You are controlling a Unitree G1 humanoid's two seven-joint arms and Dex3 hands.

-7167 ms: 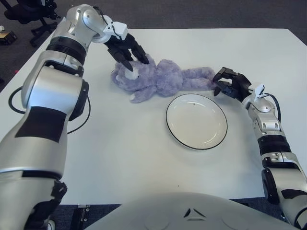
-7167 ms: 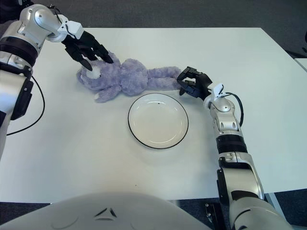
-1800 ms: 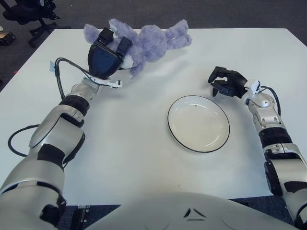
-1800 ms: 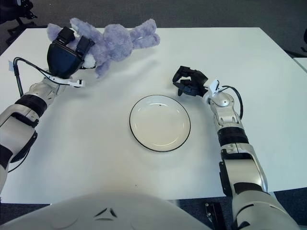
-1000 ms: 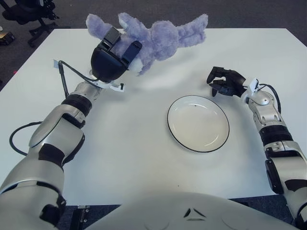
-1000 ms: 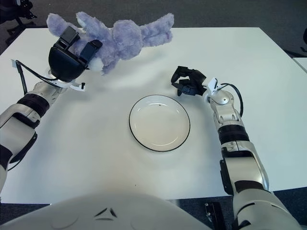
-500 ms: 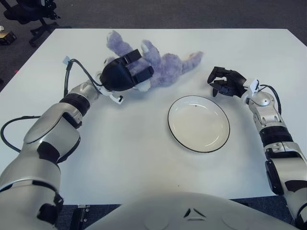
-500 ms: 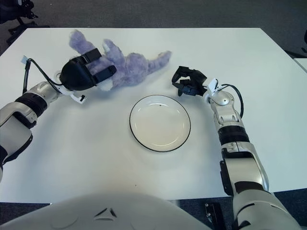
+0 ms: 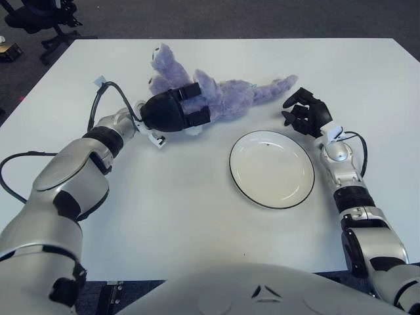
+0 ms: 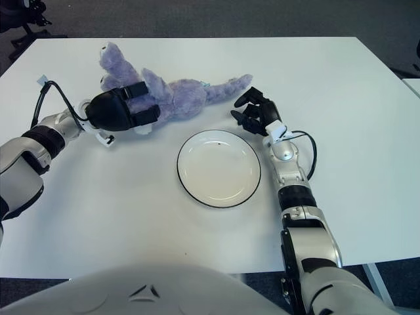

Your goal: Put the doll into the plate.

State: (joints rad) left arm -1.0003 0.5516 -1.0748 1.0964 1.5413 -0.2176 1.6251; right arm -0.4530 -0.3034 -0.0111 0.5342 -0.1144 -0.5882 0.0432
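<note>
The doll (image 9: 226,97) is a purple plush animal stretched out left of and behind the plate, its legs reaching toward my right hand. My left hand (image 9: 177,111) is shut on its head and upper body; the doll's ears stick up behind the hand. The plate (image 9: 271,168), white with a dark rim, sits on the table with nothing in it, to the right of and nearer than the doll. My right hand (image 9: 303,113) hovers just behind the plate's far right rim, fingers curled, close to the doll's feet but holding nothing.
A white table (image 9: 164,216) carries everything. Dark carpet lies beyond its far edge, with an office chair base (image 9: 39,13) at the top left. A cable (image 9: 98,105) loops by my left forearm.
My left hand has closed on the doll's head, the doll staying about where it was, its legs still stretching to my right hand. The right hand has shifted slightly left toward the doll's feet.
</note>
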